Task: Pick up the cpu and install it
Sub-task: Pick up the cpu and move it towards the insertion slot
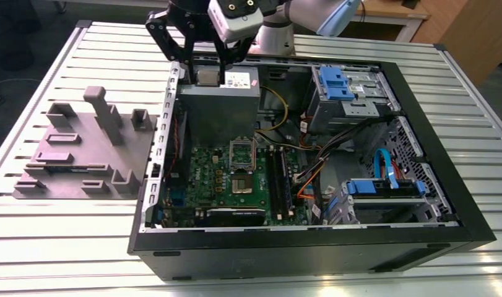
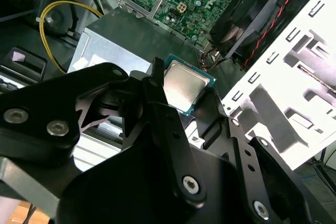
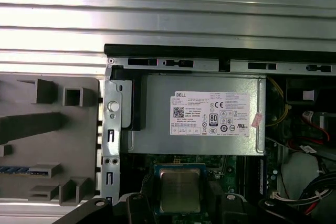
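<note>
In the exterior view, the gripper hangs at the 12 o'clock end of the open computer case, above the power supply box. Its claw pinches the chip by two opposite edges. The pick-up looks done and the carry is in hand. The chip is not yet seated. The socket frame lies toward 6 o'clock from the chip, on the green board. Seating the chip, I judge, calls for keeping it level, squaring it with the socket and letting go softly. From here the chip is a small grey patch between the fingers, and the inside of the socket is hard to make out.

In the second wrist view, the chip shows its shiny top, held over the box. The dark claw covers one corner, and the underside is hidden.

In the first wrist view, the chip sits just past the box's labelled face. Its near edge is cut off by the gripper, and I can see no corner mark.
</note>
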